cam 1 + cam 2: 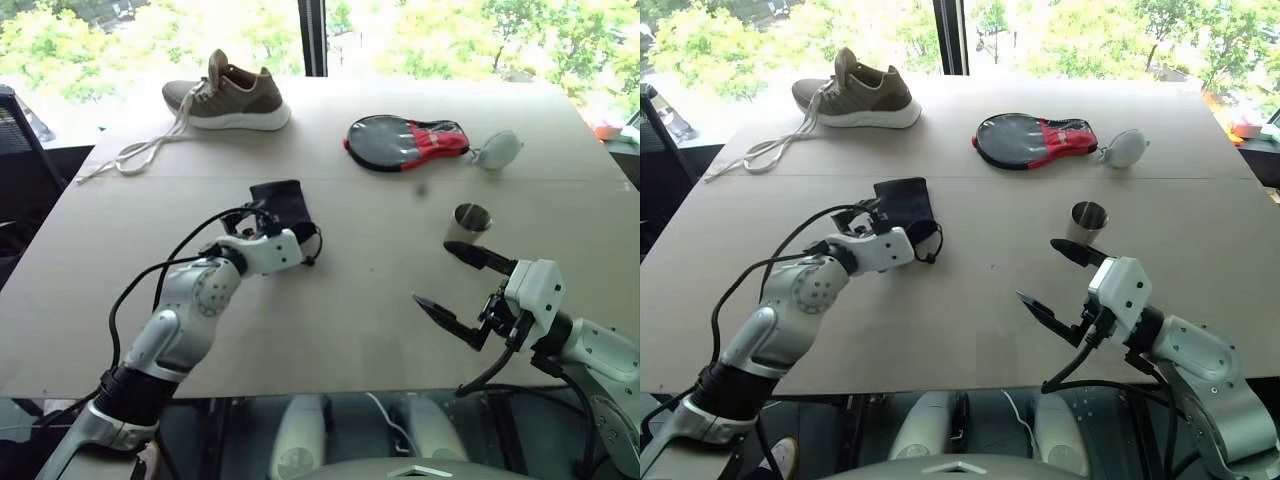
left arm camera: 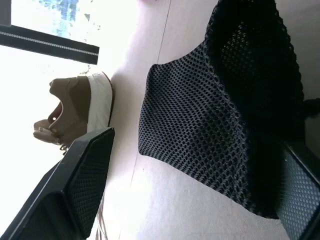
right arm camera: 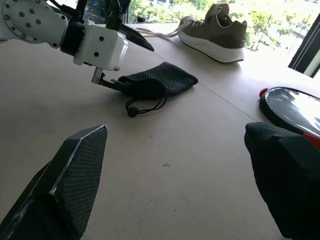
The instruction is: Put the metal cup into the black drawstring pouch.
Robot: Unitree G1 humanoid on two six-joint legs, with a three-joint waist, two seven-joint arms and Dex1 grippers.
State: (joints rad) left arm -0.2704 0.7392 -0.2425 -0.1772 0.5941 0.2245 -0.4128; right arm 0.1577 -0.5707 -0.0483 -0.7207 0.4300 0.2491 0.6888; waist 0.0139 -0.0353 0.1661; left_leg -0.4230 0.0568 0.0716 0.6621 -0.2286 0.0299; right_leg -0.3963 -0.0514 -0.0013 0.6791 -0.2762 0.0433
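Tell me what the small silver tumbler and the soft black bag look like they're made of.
The small silver tumbler looks like polished steel: its wall is shiny and mirrors the table. The soft black bag looks like open-weave mesh fabric, matte and slumped, probably synthetic.

Black drawstring pouch (image 1: 285,208): we see its near end covered by the left gripper (image 1: 278,222), so we cannot tell the mouth from here; in the left wrist view it runs off the frame. Metal cup (image 1: 467,223): its base at 6 o'clock is hidden behind a finger (image 1: 478,256) of the right gripper (image 1: 447,283). Shoe (image 2: 75,112): partly cut by a left finger (image 2: 75,190). Paddle-shaped case (image 3: 292,110): cropped at 3 o'clock.
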